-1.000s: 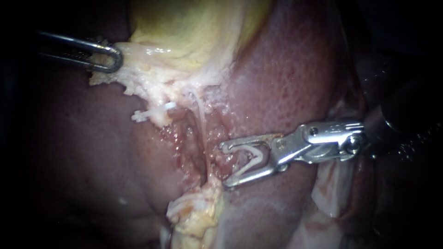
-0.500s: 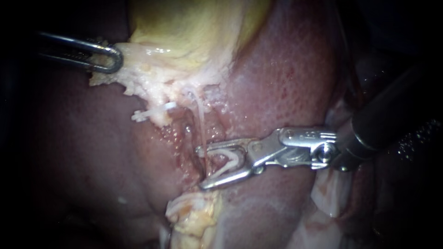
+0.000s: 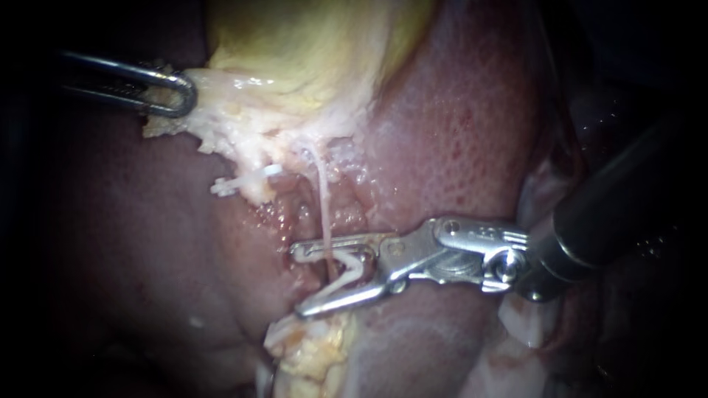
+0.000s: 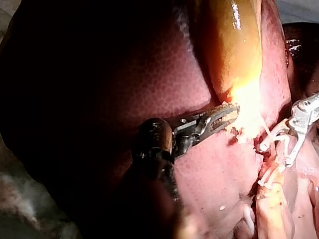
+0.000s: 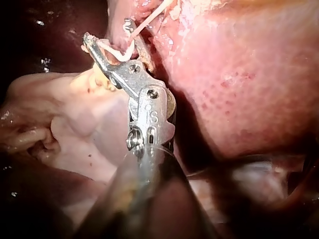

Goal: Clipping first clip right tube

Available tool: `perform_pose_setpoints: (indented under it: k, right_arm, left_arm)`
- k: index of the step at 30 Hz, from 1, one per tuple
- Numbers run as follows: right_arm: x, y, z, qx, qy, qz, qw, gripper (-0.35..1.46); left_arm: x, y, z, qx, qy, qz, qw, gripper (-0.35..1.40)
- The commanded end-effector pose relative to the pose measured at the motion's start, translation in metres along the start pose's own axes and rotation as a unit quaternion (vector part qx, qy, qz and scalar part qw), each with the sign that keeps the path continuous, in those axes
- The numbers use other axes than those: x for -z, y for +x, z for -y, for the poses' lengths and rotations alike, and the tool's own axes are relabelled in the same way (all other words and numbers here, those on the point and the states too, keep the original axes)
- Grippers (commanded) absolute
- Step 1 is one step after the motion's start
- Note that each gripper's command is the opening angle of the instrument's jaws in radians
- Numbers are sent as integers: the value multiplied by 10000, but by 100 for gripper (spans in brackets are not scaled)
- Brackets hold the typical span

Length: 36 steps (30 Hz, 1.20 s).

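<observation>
My right instrument [image 3: 299,280] straddles the tube [image 3: 322,199], jaws spread, holding a clip [image 3: 346,265]; my left instrument [image 3: 181,92], well away, clamps the gallbladder [image 3: 295,51].

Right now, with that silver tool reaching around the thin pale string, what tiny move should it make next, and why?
Probably squeeze the right instrument closed. Its jaws carry an open clip, and the thin tube appears to run down inside the clip's V. The left instrument holds the gallbladder edge, so the tube looks stretched and exposed.
</observation>
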Motion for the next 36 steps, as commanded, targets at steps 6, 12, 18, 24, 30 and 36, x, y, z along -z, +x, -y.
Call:
perform_pose_setpoints:
  k: [6, 12, 18, 24, 30, 36]
  right_arm:
    - [10, 14, 21, -91, 94, 2, 9999, 44]
    - [14, 14, 25, -269, 109, -4, 9996, 37]
    - [15, 14, 26, -535, 109, -16, 9985, 12]
    - [16, 12, 26, -648, 97, -23, 9978, -16]
    - [18, 11, 27, -762, -67, -68, 9970, -35]
    - [18, 10, 27, -787, -88, -59, 9968, -35]
  left_arm:
    - [0, 0, 0, 2, 1, 0, 10000, -35]
    - [0, 0, 0, 1, 1, 0, 10000, -35]
    - [0, 0, 1, 0, 1, 0, 10000, -35]
    - [-1, -1, 1, -2, 4, -1, 10000, -35]
    - [-1, -2, 3, -6, 4, -1, 10000, -35]
    - [-1, -2, 2, -5, 5, -1, 10000, -35]
